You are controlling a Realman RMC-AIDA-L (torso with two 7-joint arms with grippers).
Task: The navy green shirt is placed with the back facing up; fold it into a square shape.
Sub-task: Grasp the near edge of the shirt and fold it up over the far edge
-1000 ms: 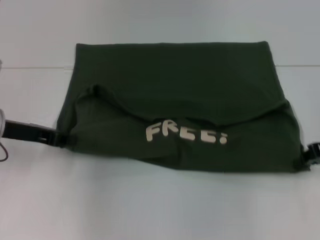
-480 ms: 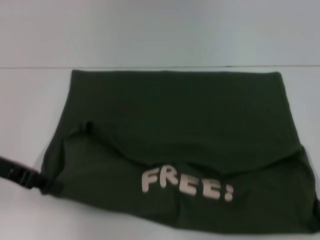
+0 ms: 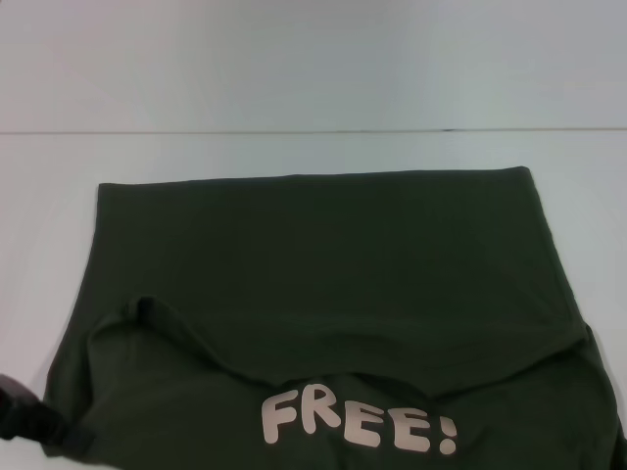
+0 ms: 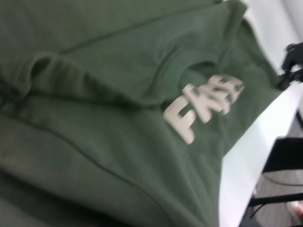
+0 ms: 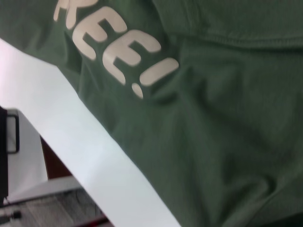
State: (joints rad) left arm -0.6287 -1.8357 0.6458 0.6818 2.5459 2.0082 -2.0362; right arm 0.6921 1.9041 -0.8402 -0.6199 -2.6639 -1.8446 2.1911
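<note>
we count one tabletop point(image 3: 313, 78), a smooth, pale, matte surface with a thin seam line running across it beyond the cloth. on it lies one navy green shirt point(image 3: 323, 284), by far the biggest thing apart from the tabletop and much larger than either claw. it is soft dark olive knit, folded into a wide, roughly rectangular bundle: a plain upper layer with a straight far edge, and a curved hem that dips over a lower layer near us. that lower layer carries one line of cream lettering, "free!" point(image 3: 358, 423), in rounded block letters that look flat and slightly glossy against the cloth. the left wrist view shows the same lettering point(image 4: 201, 109) and several soft ridges and stitched seams in the fabric; the right wrist view shows it point(image 5: 116, 49) beside a double-stitched hem.

we see two claws, both black and hard-edged. the left claw point(image 3: 24, 423) sits at the shirt's near left corner, its tip against the cloth edge; we cannot tell whether it is apart or pinched on the fabric. the right claw point(image 4: 293, 64) shows only small and far off in the left wrist view, at the shirt's opposite corner, and we cannot tell its state either. the shirt spans the whole stretch between the two claws.
</note>
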